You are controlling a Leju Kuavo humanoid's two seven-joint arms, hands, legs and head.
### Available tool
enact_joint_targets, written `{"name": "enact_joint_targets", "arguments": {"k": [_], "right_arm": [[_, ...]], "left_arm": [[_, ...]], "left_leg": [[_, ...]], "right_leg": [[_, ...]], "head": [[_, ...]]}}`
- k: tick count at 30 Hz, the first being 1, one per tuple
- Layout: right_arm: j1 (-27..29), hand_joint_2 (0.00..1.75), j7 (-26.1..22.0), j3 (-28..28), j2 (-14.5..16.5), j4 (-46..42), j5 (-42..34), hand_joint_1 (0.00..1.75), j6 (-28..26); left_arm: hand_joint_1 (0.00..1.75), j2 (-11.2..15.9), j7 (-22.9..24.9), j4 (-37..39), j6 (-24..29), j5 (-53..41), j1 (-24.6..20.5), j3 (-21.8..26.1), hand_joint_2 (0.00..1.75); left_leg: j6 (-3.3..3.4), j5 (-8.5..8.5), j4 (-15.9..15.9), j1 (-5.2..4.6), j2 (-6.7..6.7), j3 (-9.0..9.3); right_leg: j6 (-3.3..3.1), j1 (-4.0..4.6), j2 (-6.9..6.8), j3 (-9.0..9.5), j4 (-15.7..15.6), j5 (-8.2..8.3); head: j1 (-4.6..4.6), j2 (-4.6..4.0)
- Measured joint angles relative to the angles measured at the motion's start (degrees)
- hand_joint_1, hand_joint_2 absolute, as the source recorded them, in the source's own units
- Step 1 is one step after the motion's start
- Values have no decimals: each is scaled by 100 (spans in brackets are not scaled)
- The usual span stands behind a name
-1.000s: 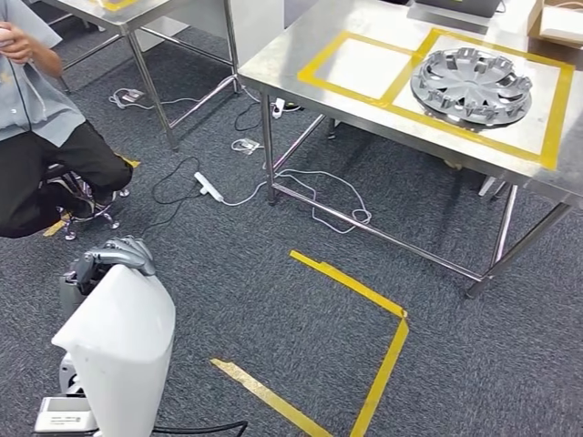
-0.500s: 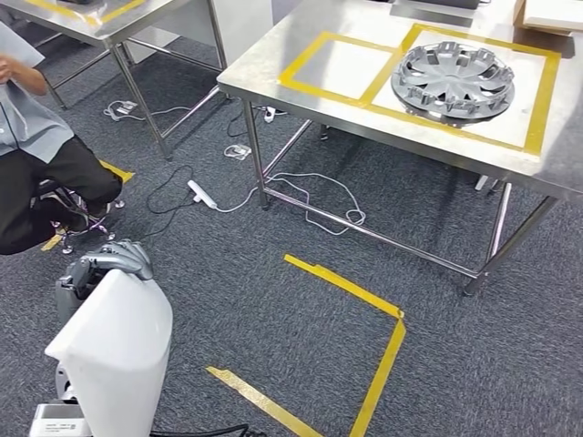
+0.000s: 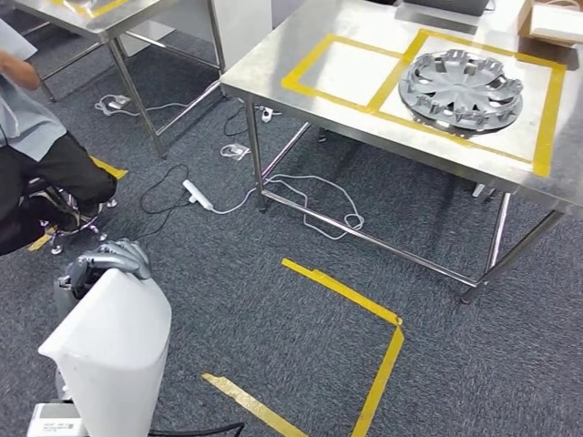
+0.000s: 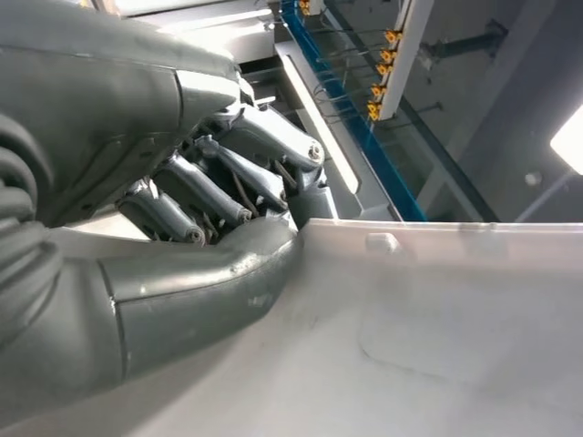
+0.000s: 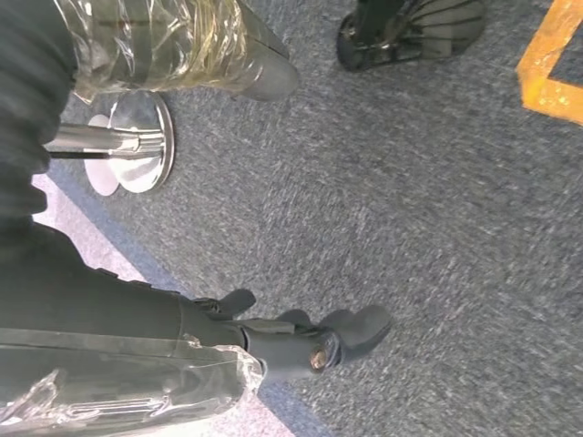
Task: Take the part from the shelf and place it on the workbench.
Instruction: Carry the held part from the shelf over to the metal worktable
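The left hand (image 3: 110, 259) grips the white part (image 3: 113, 350) at lower left; the workbench (image 3: 275, 68) lies toward the upper right, right hand (image 5: 302, 341) hanging slack.

A large white plastic part (image 3: 113, 350), smooth and glossy with a curved, shell-like shape, is sitting in the grip of the robot's left hand (image 3: 110, 259). The hand's dark fingers (image 4: 227, 173) are curling over the part's upper edge while the thick grey thumb (image 4: 199, 291) is pressing flat against its broad pale face (image 4: 426, 346). The part is hanging below the hand, tilted, widening near the fingers and narrowing downward. A small raised tab is showing along its rim, just beyond the fingertips.
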Motion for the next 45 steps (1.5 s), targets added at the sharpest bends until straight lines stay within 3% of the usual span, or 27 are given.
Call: {"name": "enact_joint_targets", "arguments": {"k": [2, 3, 6, 7, 11, 13, 15, 16, 17, 18, 20, 22, 25, 27, 30, 31, 32, 33, 35, 37, 42, 43, 45], "right_arm": [[2, 175, 0, 0, 0, 0, -1, 0, 0], [9, 175, 3, -1, 0, 0, -2, 0, 0], [16, 175, 15, -1, -3, 0, -8, 0, 3], [10, 175, 16, 0, -4, 0, -9, 0, 6], [22, 175, 24, -2, -5, -1, -9, 0, 7], [16, 175, 26, -4, -8, -3, -4, 0, 6], [13, 175, 31, -4, -9, -4, 1, 0, 17], [17, 175, 37, -4, -9, -4, 1, 0, 24], [21, 175, 44, -4, -9, -4, 2, 0, 27], [23, 175, 50, -4, -9, -4, 2, 0, 28], [19, 175, 54, -4, -8, -4, 2, 0, 29], [15, 175, 55, -4, -7, -4, 4, 0, 32], [20, 175, 59, -4, -7, -4, 44, 0, 61], [17, 175, 61, -2, -7, -4, 95, 0, 96], [22, 175, 65, 0, -7, -4, 119, 0, 119], [31, 175, 67, 0, -7, -3, 120, 0, 123], [39, 175, 69, 0, -7, -3, 121, 0, 124], [44, 175, 70, 0, -7, -3, 122, 0, 125], [41, 175, 70, 0, -7, -4, 124, 0, 125], [28, 175, 74, 2, -7, -3, 131, 0, 130], [40, 175, 79, 7, -4, -3, 156, 0, 136], [38, 175, 79, 7, -3, -3, 160, 0, 135], [33, 175, 79, 8, 0, -3, 164, 0, 135]], "left_arm": [[175, 0, 0, 0, 0, 0, 4, 1, 175], [175, 0, 0, 0, 0, 1, 9, 1, 175], [175, -3, 0, 0, 0, 2, 16, 3, 175], [175, -4, 0, 0, 0, 2, 15, 3, 175], [175, -8, 0, -1, 0, 5, 10, 4, 175], [175, -6, 0, -2, -1, 10, 6, 4, 175], [175, 1, 0, -1, -2, 19, 7, 4, 175], [175, 4, 0, 0, -4, 24, 10, 4, 175], [175, 7, 0, 0, -8, 30, 10, 4, 175], [175, 9, 0, 0, -11, 34, 11, 4, 175], [175, 11, 0, 0, -16, 41, 9, 4, 175], [175, 11, 0, 0, -20, 45, 6, 4, 175], [175, 9, 0, -1, -40, 55, 6, 7, 175], [175, 0, -1, -2, -62, 63, 4, 7, 175], [175, -13, -1, -1, -89, 70, 6, 6, 175], [175, -13, 0, 0, -93, 70, 8, 7, 175], [175, -13, 0, 0, -96, 70, 9, 7, 175], [175, -13, 0, 0, -96, 70, 10, 7, 175], [175, -14, 0, 0, -95, 75, 11, 7, 175], [175, -14, 0, -1, -95, 87, 11, 9, 175], [175, -11, -2, -20, -98, 131, 10, 17, 175], [175, -8, -3, -27, -98, 136, 11, 19, 175], [175, 2, -3, -31, -98, 140, 23, 20, 175]], "left_leg": [[2, -7, 0, -1, 0, 3], [1, -23, 1, 0, -2, 18], [-81, -125, 16, -10, -13, 138], [-122, -145, 25, -18, -14, 158], [-238, -200, 92, -14, -11, 131], [-288, -466, 512, -2, -12, -48], [-314, -813, 1257, 3, -13, -399], [-316, -891, 1534, 4, -13, -537], [-309, -863, 1636, 4, -13, -595], [-291, -725, 1518, 3, -13, -547], [-224, -315, 827, -7, -15, -225], [-159, -126, 232, -29, -17, 49], [-111, -145, 61, -42, -20, 100], [-62, -131, 16, -16, -17, 126], [-9, -142, -1, -7, -9, 145], [-1, -150, 0, -9, -9, 149], [1, -162, 1, -10, -11, 159], [-1, -177, 2, -10, -14, 179], [-31, -220, 2, -9, -20, 243], [-87, -265, 12, -31, -21, 283], [-234, -389, 130, -25, -16, 272], [-267, -497, 338, -17, -16, 182], [-312, -787, 1059, -1, -18, -205]], "right_leg": [[10, -7, 1, -112, 196, -69], [31, -19, 0, -284, 407, -58], [69, -51, -37, -240, -211, 593], [44, -48, -47, -80, -582, 766], [-110, -43, -39, -26, -667, 761], [-183, -58, -40, -5, -691, 770], [-220, -47, -41, -1, -690, 760], [-225, -41, -40, 2, -689, 756], [-228, -35, -37, 7, -689, 752], [-228, -29, -29, 17, -688, 750], [-217, -21, -8, 39, -688, 740], [-176, -1, 8, 27, -673, 724], [-79, -2, 4, -4, -676, 713], [-17, -8, -4, -79, -523, 599], [43, -27, -10, -575, 474, 132], [58, -32, -10, -751, 791, 44], [70, -34, -11, -844, 926, 67], [75, -36, -13, -828, 838, 202], [60, -37, -28, -504, 110, 631], [15, -23, -43, -172, -526, 821], [-161, -18, -37, -2, -705, 752], [-198, -30, -38, 37, -724, 742], [-250, -32, -42, 98, -731, 693]], "head": [[-6, 0], [-8, 0], [-7, 0], [-12, 0], [-25, 0], [-44, 0], [-55, 0], [-53, 0], [-54, 0], [-54, 0], [-53, 0], [-50, 0], [-49, 0], [-34, 0], [-15, 0], [-18, 0], [-16, 0], [-14, 0], [-13, 0], [-18, 0], [-42, 0], [-50, 0], [-70, 0]]}}
